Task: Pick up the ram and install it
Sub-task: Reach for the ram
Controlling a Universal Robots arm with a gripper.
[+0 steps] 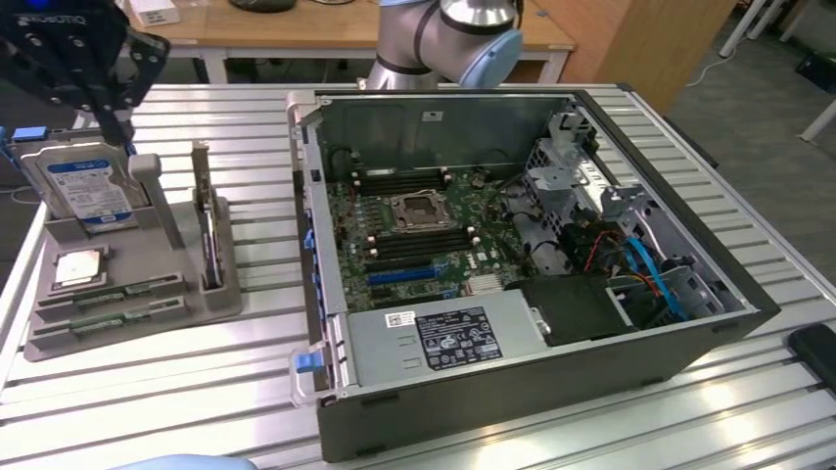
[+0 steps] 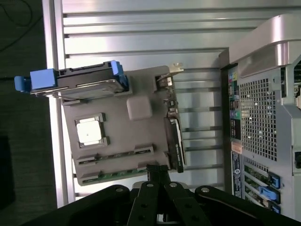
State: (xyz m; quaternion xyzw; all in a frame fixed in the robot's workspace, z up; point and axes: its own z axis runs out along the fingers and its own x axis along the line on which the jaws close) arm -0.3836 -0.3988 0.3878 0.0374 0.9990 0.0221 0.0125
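Green narrow chip-studded ram (image 2: 117, 173) flat in grey holder (image 2: 120, 134), tool (image 2: 158, 169) pressed together nearby.

Exterior view: bright, even overhead light; slatted metal table (image 1: 170, 392) shows pale sheen, soft short shadow beside grey holder (image 1: 131, 294); computer case (image 1: 523, 392) interior evenly lit, outer wall near black. Wrist view: strong glare on table slats (brightest along the rim rail), top of processor chip washed to white; floor (image 2: 23, 141) deep in shadow; gripper (image 2: 157, 170) underexposed, dark silhouette
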